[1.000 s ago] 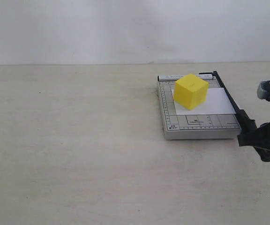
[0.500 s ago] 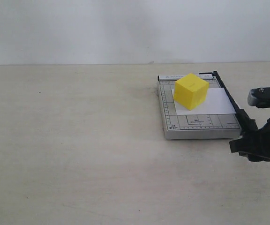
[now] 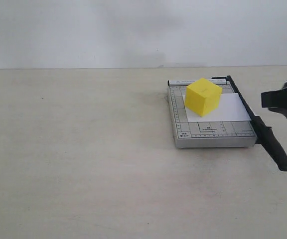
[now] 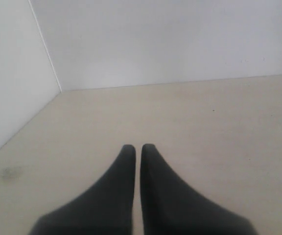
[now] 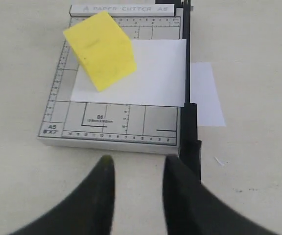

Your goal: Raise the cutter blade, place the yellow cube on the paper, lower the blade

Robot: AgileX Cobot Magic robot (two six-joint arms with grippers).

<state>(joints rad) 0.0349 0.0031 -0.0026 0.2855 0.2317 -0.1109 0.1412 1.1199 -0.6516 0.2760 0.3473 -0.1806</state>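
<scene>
Exterior view: the solid bright yellow plastic cube point(image 3: 203, 97) is sitting on the plain white rectangular paper sheet point(image 3: 230, 110), which is lying on the small grey gridded trimmer board point(image 3: 211, 135). The long thin black cutter blade lever point(image 3: 257, 123) is lying flat along the board's right edge, its handle resting on the beige desk point(image 3: 83, 159). The right black claw point(image 3: 270, 99) is hanging near it, touching nothing. So all three steps are looking done, honestly.

Left wrist view: the left claw point(image 4: 137, 148) is sitting pinched together, empty, over bare desk.

Right wrist view: the right claw's fingers are standing apart with nothing between them. A white strip point(image 5: 205, 95) is poking out past the blade.
</scene>
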